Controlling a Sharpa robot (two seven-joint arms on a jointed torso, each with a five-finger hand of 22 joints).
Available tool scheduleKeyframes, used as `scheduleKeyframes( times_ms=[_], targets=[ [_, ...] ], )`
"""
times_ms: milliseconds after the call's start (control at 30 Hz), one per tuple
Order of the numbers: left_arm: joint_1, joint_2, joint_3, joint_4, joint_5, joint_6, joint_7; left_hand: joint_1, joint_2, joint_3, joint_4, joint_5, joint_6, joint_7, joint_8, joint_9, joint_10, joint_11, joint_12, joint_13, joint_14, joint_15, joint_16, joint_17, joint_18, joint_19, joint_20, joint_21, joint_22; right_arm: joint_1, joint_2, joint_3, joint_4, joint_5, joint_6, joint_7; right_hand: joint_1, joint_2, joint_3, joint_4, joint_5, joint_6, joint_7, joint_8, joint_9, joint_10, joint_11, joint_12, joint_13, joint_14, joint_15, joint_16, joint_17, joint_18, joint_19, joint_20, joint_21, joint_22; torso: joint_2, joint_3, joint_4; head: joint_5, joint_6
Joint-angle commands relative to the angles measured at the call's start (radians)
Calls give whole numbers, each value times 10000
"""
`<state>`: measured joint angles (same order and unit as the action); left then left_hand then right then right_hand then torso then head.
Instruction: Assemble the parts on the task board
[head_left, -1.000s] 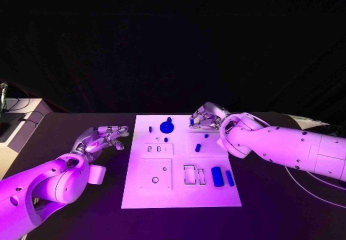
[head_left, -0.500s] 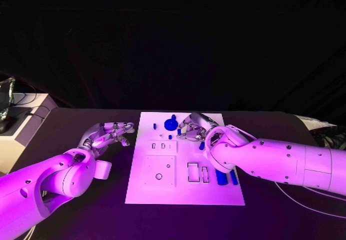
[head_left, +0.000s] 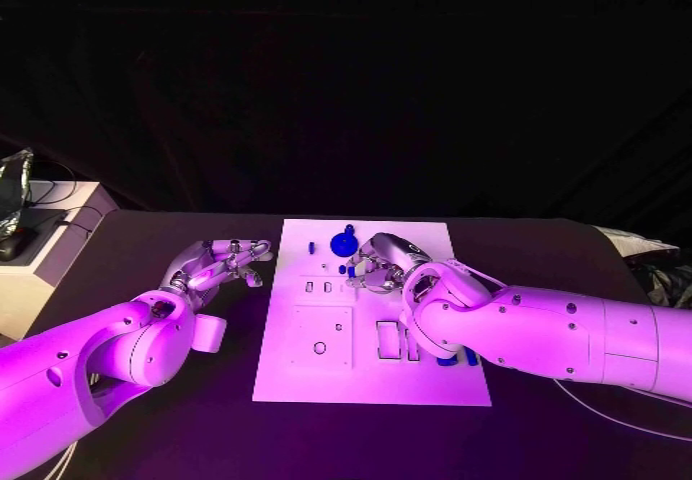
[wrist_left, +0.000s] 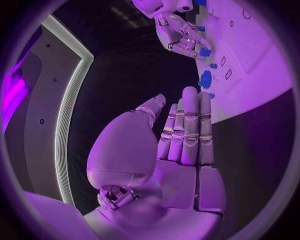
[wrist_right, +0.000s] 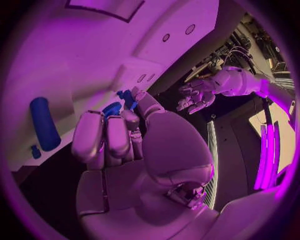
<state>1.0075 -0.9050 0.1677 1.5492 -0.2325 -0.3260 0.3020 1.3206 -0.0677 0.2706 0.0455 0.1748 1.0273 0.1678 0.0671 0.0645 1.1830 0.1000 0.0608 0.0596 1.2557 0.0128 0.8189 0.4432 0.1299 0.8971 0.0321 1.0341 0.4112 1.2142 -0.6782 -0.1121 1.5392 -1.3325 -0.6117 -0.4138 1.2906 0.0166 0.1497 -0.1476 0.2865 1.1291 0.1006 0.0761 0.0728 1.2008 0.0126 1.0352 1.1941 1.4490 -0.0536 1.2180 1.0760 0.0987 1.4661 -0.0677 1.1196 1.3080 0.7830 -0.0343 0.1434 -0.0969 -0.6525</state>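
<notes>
The white task board (head_left: 296, 385) lies mid-table. My right hand (head_left: 378, 262) hovers over its far middle with fingers curled, pinching a small blue part (head_left: 351, 268) at its fingertips; the part (wrist_right: 124, 102) also shows in the right wrist view and the part (wrist_left: 204, 51) in the left wrist view. A round blue knob (head_left: 343, 243) stands just beyond that hand. My left hand (head_left: 224, 262) stays off the board's left edge, fingers partly open and holding nothing. A blue cylinder (wrist_right: 45, 122) lies on the board beside my right hand.
Rectangular slots (head_left: 389, 340) and small holes (head_left: 319, 347) mark the board's near half. Blue pieces (head_left: 450, 358) peek out from under my right forearm. A pale box (head_left: 51, 245) stands at the table's left edge. A cable (head_left: 606, 415) trails at the right.
My right hand has carried the small blue part leftward from the board's far right corner to its far middle. The left hand has hardly moved; the camera has shifted.
</notes>
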Motion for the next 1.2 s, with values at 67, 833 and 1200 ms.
scheduleKeyframes(
  times_ms=[67,833,1200],
  targets=[
    [3,17,9,10,39,220,24,-24,71,-9,-22,-51,-66,3,-40,-1,-52,9,-14,6,-70,26,39,-12,80,-48,18,48,-16,-36,23,-1,75,-485,134,-208,-23,-56,30,-36,37,142,80,41,9,-11,-44,-16,-14,6,-68,-50,-5,-119,563,-56,-24,1522,-8,-4,-4,-11,-16],
    [2,6,9,8,39,228,17,-24,71,-9,-22,-51,-66,3,-40,-1,-52,9,-14,6,-70,26,39,-12,80,-48,18,48,-16,-133,202,-6,-153,-469,569,-369,-96,-92,-7,-25,-93,156,67,39,6,21,-48,41,-6,13,-70,1,12,-130,581,-60,16,1536,-20,-16,0,3,-33],
    [2,-14,9,19,39,216,13,-10,69,-34,-27,-53,-84,5,-41,-1,-69,13,-14,6,-73,28,46,-21,82,-59,20,95,-100,-192,324,-19,-363,-428,601,-301,-162,-185,-80,20,-120,57,113,-11,-10,-31,-17,-5,-46,9,-49,12,12,-130,578,-50,13,1536,0,-6,12,15,-78]
  ],
)
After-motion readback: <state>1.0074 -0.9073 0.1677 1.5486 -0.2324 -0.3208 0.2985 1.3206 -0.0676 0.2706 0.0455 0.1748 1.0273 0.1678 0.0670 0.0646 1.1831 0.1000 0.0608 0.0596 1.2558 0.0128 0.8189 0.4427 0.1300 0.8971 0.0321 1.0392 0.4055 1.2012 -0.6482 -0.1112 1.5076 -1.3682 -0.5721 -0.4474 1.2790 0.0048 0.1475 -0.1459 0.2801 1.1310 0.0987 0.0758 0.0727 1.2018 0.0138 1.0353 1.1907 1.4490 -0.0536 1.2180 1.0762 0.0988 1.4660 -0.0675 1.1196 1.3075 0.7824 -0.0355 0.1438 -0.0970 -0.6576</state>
